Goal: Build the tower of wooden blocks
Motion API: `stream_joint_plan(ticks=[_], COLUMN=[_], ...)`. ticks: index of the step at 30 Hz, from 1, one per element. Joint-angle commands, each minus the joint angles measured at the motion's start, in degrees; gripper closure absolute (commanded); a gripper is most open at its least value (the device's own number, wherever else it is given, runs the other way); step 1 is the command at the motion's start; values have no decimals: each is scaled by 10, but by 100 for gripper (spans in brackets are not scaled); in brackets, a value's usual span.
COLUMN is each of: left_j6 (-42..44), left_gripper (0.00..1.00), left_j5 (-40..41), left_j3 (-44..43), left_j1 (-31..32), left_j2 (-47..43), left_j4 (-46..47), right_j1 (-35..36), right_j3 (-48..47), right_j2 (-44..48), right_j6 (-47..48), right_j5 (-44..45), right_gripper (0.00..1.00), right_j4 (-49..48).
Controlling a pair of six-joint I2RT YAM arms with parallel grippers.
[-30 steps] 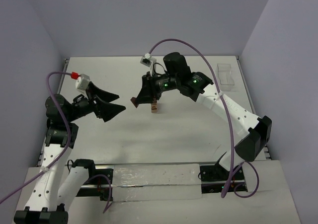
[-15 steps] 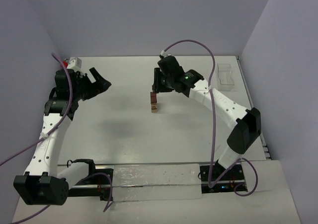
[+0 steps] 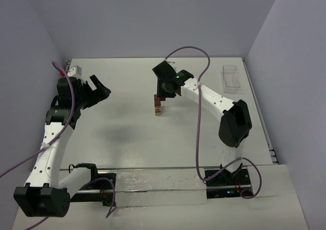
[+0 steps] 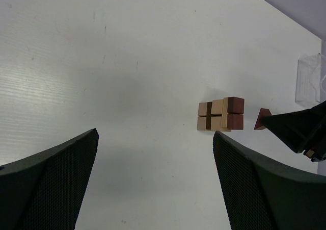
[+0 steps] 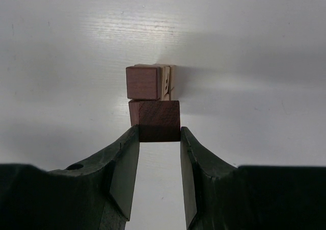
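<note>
My right pincer (image 5: 159,131) is clamped on a dark brown cube (image 5: 159,120), one finger pressed to each side face, and my right wrist camera looks straight down past it at the tower (image 5: 143,82). From there the tower shows a brown top face with tan wood peeking out at its right edge. In that view the held cube overlaps the near side of the tower, so I cannot tell from it whether the two touch. My left wrist camera settles that (it looks across from the side). It shows the tower (image 4: 220,115) as a small cluster of tan cubes with dark brown ones at one end, and the cube (image 4: 263,119) in my right pincer's tip sits just beside it with a sliver of desk between. My left pincer (image 4: 155,134) is spread wide with nothing between its mesh-padded fingers (image 4: 51,189), and it sits well apart from the tower. The overhead camera gives the layout the wrists miss: the tower (image 3: 158,106) stands near the middle of the white desk (image 3: 132,133). My right pincer (image 3: 162,91) is directly over it and my left pincer (image 3: 100,88) is far off to the left. A clear tray (image 3: 233,78) lies at the desk's far right corner. Plain pale lilac walls (image 3: 153,21) close in the back and both sides.
</note>
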State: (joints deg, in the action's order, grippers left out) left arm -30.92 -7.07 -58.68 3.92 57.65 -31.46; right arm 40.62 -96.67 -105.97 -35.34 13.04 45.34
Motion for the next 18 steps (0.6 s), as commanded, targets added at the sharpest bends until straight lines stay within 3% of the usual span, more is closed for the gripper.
stream_joint_plan(ticks=[1, 18], left_j6=[-2, -19], left_gripper=[1, 1], left_j5=[12, 7], left_j3=[1, 14], left_j1=[-2, -2], left_j2=[-14, -26], left_j4=[21, 26], right_j1=[4, 27], right_j3=[-34, -48], right_j2=[-3, -26], right_j6=[-7, 12], right_j5=[31, 36], right_gripper=[100, 100], right_j4=[5, -7])
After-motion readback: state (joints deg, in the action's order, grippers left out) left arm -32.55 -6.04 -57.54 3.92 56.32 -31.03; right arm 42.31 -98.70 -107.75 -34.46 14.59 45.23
